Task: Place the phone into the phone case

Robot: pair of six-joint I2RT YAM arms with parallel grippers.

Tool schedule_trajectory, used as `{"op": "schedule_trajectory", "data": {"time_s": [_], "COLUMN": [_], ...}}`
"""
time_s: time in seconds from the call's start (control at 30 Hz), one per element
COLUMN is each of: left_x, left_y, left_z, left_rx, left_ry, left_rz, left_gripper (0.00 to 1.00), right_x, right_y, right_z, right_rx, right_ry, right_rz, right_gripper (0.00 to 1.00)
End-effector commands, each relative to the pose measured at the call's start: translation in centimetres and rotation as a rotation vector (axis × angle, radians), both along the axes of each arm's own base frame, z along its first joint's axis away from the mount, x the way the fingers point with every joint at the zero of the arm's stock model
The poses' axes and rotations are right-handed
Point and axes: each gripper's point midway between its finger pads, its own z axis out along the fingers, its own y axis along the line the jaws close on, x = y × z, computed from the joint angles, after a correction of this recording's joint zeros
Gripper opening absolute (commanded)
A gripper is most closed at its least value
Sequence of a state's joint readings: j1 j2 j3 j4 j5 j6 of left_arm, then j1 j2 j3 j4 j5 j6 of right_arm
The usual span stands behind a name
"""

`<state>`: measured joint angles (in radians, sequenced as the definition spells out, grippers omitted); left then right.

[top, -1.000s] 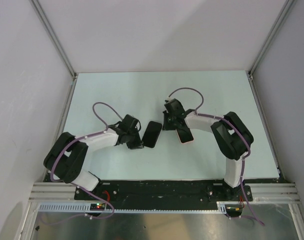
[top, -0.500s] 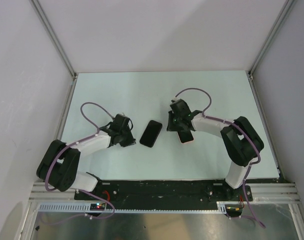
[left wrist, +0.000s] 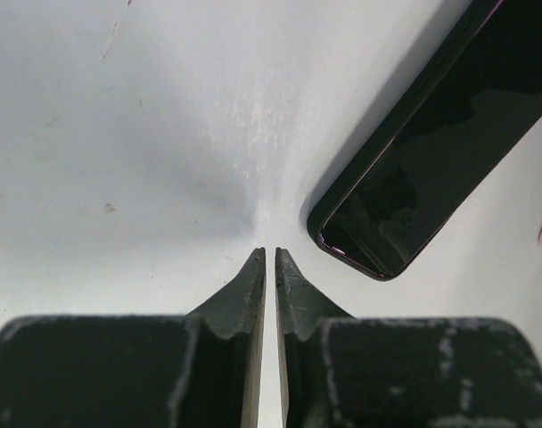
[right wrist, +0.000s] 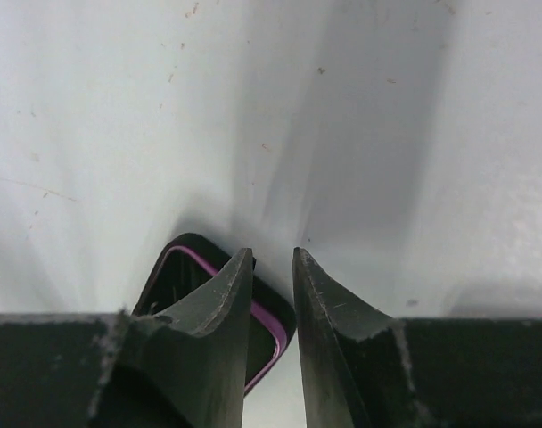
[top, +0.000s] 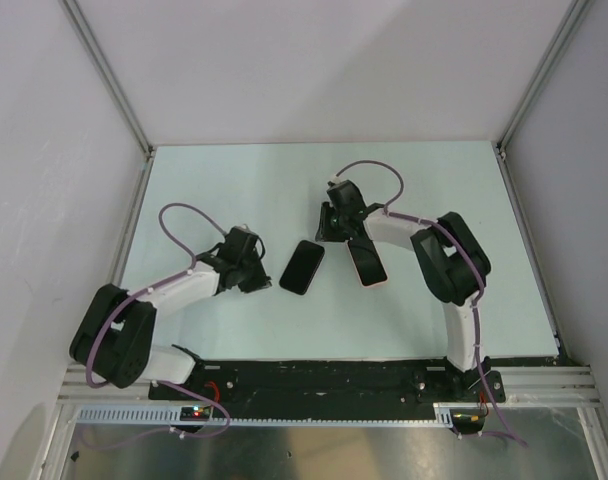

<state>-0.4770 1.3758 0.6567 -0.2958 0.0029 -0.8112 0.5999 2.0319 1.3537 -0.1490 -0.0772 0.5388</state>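
While the black smartphone (top: 302, 267) lies flat on the pale counter (top: 234, 180) with a glossy dark face up, the phone case (top: 367, 263) lies near it to the right, and a strip of bare counter shows between the two. They are angled toward each other, closer at their far ends than at their near ends. The case shows a pink rim around a dark inside, and the phone is outside it, not seated in it. The left end effector (left wrist: 269, 256) sits low over the counter just beside the phone's near left corner, apart from it. Its two dark fingers are drawn together to a hairline slit with nothing between them. The left wrist view catches the phone's rounded corner with a faint purple edge, and a sliver of pink at the right border of the picture. The right end effector (right wrist: 273, 254) is at the far end of the phone, its fingers parted by a narrow gap that holds only bare counter. In the right wrist view its left finger overlaps a rounded corner of the phone, dark with a magenta line along the rim. Whether the finger touches that corner or only hangs above it cannot be told from this angle.
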Motion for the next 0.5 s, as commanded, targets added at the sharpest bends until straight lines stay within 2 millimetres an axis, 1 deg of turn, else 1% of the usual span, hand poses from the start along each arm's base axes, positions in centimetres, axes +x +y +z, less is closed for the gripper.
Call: {"op": "schedule_trajectory", "data": {"time_s": [0.0,0.1,0.2,0.33,0.47], "left_x": [0.4,-0.4,-1.0,-0.9,-0.5], "left_y": [0.1,0.5,0.7,0.7,0.8], "left_z": [1.6,1.0,0.4,0.2,0.6], "left_rx": [-0.012,-0.008,-0.001,0.005,0.020], "left_ry": [-0.059,-0.045,-0.029,-0.025,-0.044], "left_rz": [-0.004,0.001,0.000,-0.007,-0.011], "left_gripper": [0.13,0.13,0.12,0.12,0.12], "right_x": [1.0,0.3,-1.2,-3.9,-6.9], "right_y": [1.3,1.7,2.2,2.6,2.1], "right_z": [-0.5,-1.0,-1.2,-1.0,-1.1], "right_rx": [0.023,0.020,0.008,-0.009,-0.022], "right_ry": [0.000,0.025,0.041,0.069,0.110], "right_rz": [0.046,0.070,0.103,0.117,0.088], "right_gripper": [0.30,0.29,0.29,0.29,0.29]}}
